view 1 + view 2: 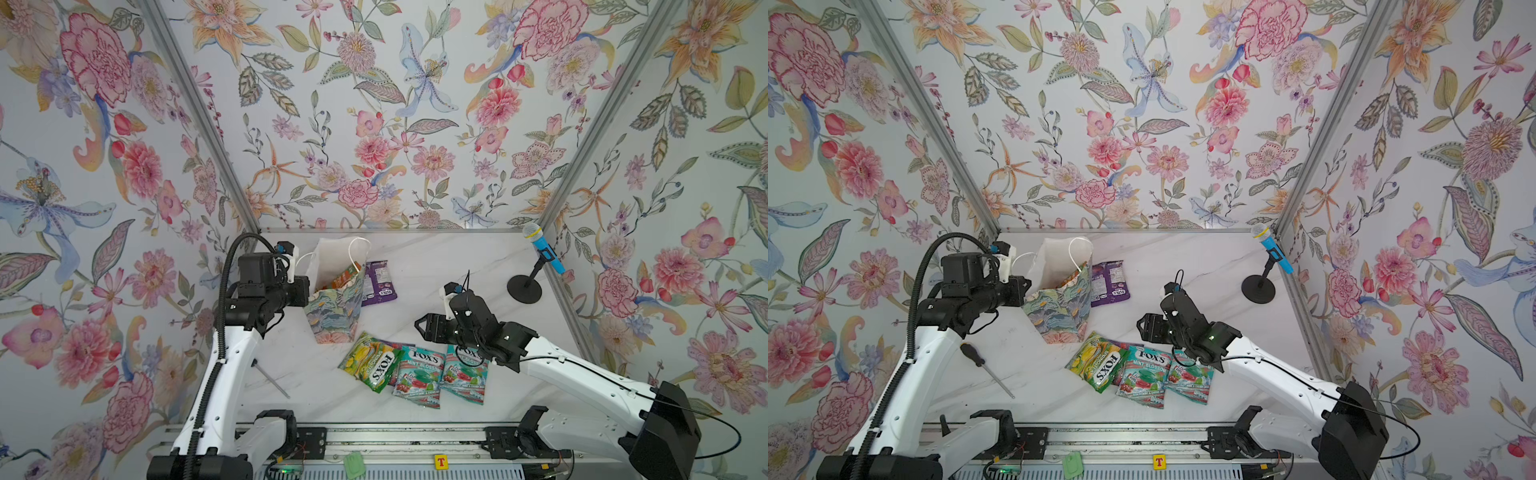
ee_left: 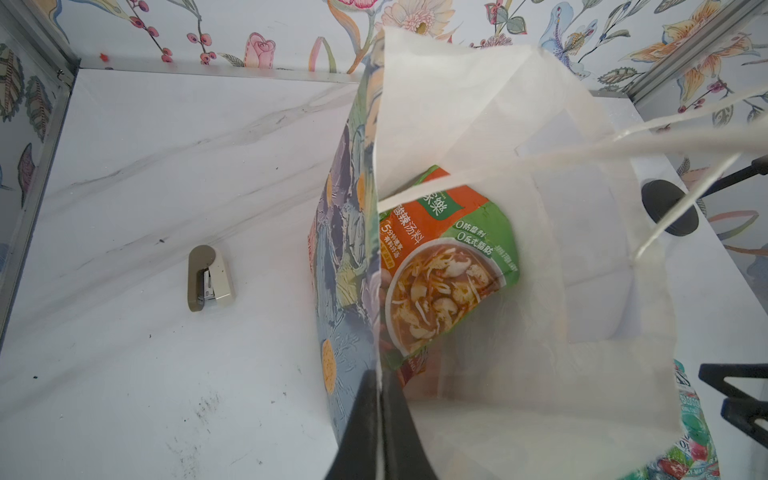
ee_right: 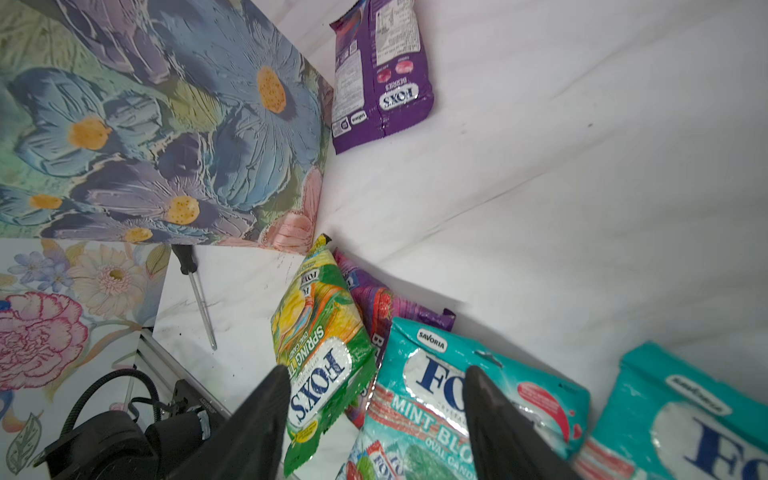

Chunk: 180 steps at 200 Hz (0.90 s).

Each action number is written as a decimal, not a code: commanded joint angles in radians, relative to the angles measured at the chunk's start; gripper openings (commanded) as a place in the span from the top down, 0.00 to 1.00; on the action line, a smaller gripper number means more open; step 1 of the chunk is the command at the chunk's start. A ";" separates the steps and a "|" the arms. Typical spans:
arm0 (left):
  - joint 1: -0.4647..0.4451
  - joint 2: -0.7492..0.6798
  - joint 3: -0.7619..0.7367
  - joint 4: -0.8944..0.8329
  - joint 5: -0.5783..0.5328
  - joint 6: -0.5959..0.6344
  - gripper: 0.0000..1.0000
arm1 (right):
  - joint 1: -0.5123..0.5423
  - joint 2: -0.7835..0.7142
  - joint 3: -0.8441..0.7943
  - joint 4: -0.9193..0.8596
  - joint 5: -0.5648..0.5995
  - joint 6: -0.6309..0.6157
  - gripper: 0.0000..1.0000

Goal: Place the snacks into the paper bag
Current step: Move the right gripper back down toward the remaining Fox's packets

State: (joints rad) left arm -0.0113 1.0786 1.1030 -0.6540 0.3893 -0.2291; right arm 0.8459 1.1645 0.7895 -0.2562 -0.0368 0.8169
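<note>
Left wrist view: paper bag (image 2: pixel 457 104) stands upright, open mouth pointing up.

A purple pouch (image 3: pixel 399 309) lies mostly hidden beneath the green pouch (image 3: pixel 316 328) and teal pouch (image 3: pixel 436 399)

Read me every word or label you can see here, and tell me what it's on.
"FOX'S SPRING TEA": green pouch
"FOX'S MINT BLOSSOM": middle teal pouch
"SAVORIA": that pouch
"FOX'S BERRIES": purple pouch
"T": yellow tag
"酸辣汤料": soup packet inside paper bag
Fine print everywhere: too small to read.
</note>
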 commanded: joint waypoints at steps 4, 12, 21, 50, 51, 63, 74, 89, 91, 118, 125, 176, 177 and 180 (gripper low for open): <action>0.010 -0.003 -0.025 -0.010 0.006 -0.012 0.94 | 0.048 -0.006 -0.069 0.094 0.005 0.142 0.33; 0.011 -0.003 -0.025 -0.012 0.006 -0.012 0.94 | 0.062 0.000 -0.087 0.120 0.001 0.166 0.33; 0.011 -0.004 -0.025 -0.012 0.007 -0.010 0.94 | 0.079 0.007 -0.106 0.150 -0.004 0.193 0.34; 0.010 -0.005 -0.033 -0.004 0.010 -0.012 0.94 | 0.117 0.036 -0.140 0.220 -0.018 0.239 0.36; 0.011 -0.005 -0.033 -0.004 0.010 -0.012 0.94 | 0.118 0.036 -0.141 0.220 -0.018 0.240 0.36; 0.010 -0.001 -0.031 -0.007 0.014 -0.012 0.94 | 0.129 0.054 -0.146 0.237 -0.025 0.255 0.36; 0.011 -0.001 -0.029 -0.009 0.012 -0.009 0.94 | 0.141 0.063 -0.154 0.260 -0.031 0.270 0.36; 0.011 -0.006 -0.029 -0.009 0.011 -0.010 0.95 | 0.161 0.083 -0.163 0.294 -0.042 0.294 0.37; 0.010 -0.007 -0.030 -0.010 0.009 -0.010 0.95 | 0.163 0.086 -0.165 0.297 -0.044 0.296 0.37; 0.011 -0.015 -0.032 -0.012 0.007 -0.013 0.94 | 0.202 0.120 -0.187 0.348 -0.051 0.344 0.37; 0.011 -0.014 -0.032 -0.013 0.007 -0.013 0.95 | 0.211 0.129 -0.194 0.370 -0.052 0.357 0.37; 0.011 -0.011 -0.030 -0.012 0.009 -0.013 0.94 | 0.238 0.212 -0.223 0.504 -0.068 0.415 0.38; 0.011 -0.010 -0.029 -0.012 0.009 -0.013 0.94 | 0.238 0.214 -0.223 0.506 -0.069 0.416 0.38; 0.011 -0.010 -0.030 -0.012 0.009 -0.013 0.94 | 0.238 0.221 -0.224 0.516 -0.071 0.420 0.39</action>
State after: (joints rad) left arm -0.0113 1.0672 1.0927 -0.6479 0.3897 -0.2356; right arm 1.0790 1.3506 0.5865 0.1558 -0.0948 1.1893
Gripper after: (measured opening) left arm 0.057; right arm 0.622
